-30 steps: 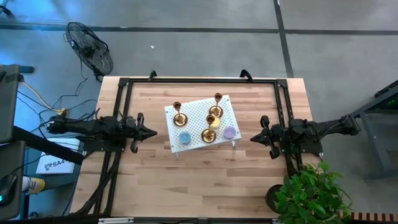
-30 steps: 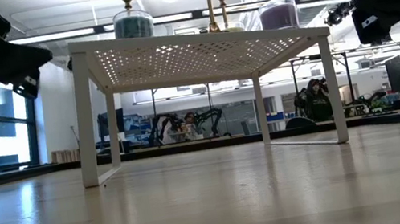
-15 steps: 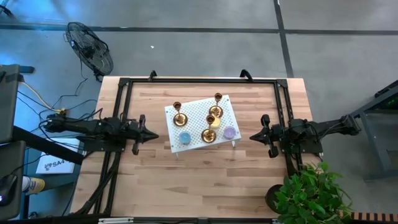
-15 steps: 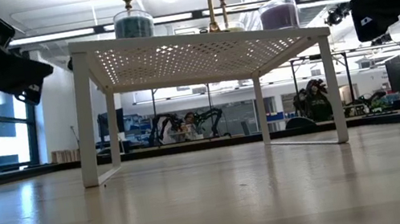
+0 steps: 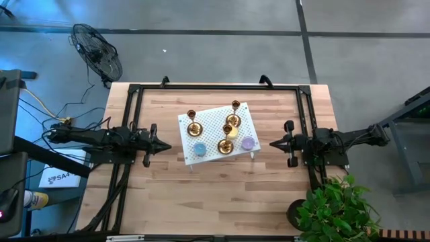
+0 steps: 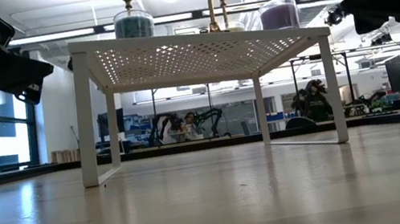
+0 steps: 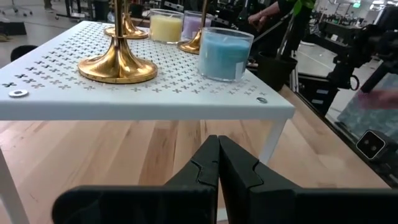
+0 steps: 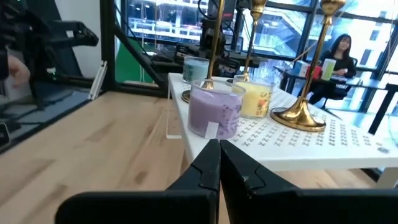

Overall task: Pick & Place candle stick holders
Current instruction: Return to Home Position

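Candle stick holders (image 5: 193, 127), three, stand on the white shelf (image 5: 212, 123) at mid-table among glass candles (image 5: 200, 149); probably stiff, slick brass, tall and tippy, best pinched low on the stem; left gripper (image 5: 163, 143) and right gripper (image 5: 272, 143) flank it, both pressed together, empty.

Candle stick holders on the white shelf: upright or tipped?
Upright, all three. The candle stick holders stand on their round bases on the shelf, and the low view shows their stems vertical.
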### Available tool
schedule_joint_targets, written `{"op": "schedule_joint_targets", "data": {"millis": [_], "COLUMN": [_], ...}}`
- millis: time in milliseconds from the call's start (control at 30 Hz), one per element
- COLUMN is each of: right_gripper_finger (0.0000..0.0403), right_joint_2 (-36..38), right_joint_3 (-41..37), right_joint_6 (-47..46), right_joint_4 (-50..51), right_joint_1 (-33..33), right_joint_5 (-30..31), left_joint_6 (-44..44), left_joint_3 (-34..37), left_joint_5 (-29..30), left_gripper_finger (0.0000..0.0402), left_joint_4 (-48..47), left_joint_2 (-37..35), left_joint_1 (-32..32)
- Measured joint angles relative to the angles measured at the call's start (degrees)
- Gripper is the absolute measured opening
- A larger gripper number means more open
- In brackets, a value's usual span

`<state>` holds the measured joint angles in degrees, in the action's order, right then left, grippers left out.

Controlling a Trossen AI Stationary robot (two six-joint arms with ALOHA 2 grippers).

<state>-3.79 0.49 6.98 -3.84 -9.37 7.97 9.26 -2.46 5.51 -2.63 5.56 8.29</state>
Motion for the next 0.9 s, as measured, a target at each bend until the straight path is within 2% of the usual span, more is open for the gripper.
{"op": "schedule_joint_targets", "data": {"millis": [167,900], "right_gripper_finger": [0.0,0.0], "right_joint_2": [0.0,0.0], "right_joint_3": [0.0,0.0], "right_joint_6": [-2.5,-2.5], "right_joint_4": [-0.1,-0.2], "right_joint_1": [0.0,0.0], "right_joint_5": [-0.2,-0.4], "left_joint_6": [0.0,0.0], "left_joint_3": [0.0,0.0], "left_joint_5": [0.0,0.0], "left_gripper_finger": [0.0,0.0], "left_joint_4": [0.0,0.0], "left_joint_2": [0.0,0.0], "left_joint_1": [0.0,0.0]}}
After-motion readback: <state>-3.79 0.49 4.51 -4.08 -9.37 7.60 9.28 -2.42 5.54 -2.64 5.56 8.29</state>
